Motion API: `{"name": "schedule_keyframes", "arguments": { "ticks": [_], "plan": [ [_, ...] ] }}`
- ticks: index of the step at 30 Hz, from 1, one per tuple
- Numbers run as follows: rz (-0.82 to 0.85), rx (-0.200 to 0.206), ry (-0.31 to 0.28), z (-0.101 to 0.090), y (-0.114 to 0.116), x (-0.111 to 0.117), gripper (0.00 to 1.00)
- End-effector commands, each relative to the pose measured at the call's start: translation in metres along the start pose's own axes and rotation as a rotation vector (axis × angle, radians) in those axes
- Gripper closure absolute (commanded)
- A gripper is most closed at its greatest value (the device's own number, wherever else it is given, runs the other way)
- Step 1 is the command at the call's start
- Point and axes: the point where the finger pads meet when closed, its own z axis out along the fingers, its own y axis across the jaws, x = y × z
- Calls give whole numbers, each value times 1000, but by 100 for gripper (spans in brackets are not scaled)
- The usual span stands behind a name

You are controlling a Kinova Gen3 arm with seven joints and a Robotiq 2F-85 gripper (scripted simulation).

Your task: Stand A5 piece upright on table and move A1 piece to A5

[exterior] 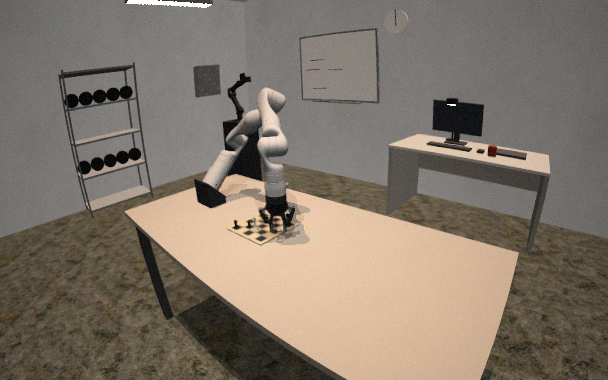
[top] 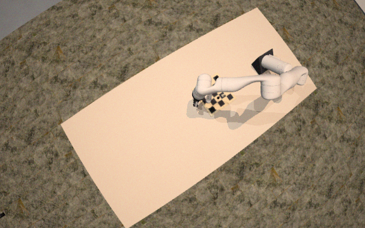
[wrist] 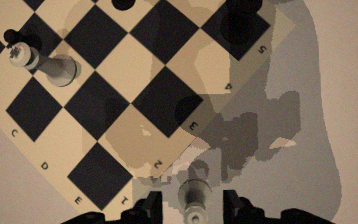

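In the wrist view a pale chess piece [wrist: 195,194] stands upright on the table, just off the chessboard's [wrist: 115,95] edge near the digits 1 and 2. My gripper [wrist: 192,206] is open, with one finger on each side of this piece and a gap on both sides. A white piece with a cross top [wrist: 45,62] stands on the board near the B side. A black piece [wrist: 240,20] stands near the digit 5. The A squares lie partly beyond the wrist view. The top and exterior views show the gripper [top: 196,102] [exterior: 277,219] low at the board's [exterior: 263,230] edge.
Other dark pieces show at the wrist view's top edge [wrist: 122,4] and left [wrist: 11,36]. The arm's black base plate [top: 262,61] sits near the table's far corner. The arm reaches over the board [top: 218,99].
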Motion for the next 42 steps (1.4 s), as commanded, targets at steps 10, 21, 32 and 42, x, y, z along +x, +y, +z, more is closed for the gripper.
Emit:
{"name": "schedule_keyframes", "arguments": {
  "ticks": [10, 21, 32, 42],
  "plan": [
    [-1, -5, -14, -56, 1, -3, 59],
    [-1, -5, -14, -78, 1, -3, 59],
    [-1, -5, -14, -78, 1, -3, 0],
    [-1, -5, -14, -78, 1, -3, 0]
  ]
}}
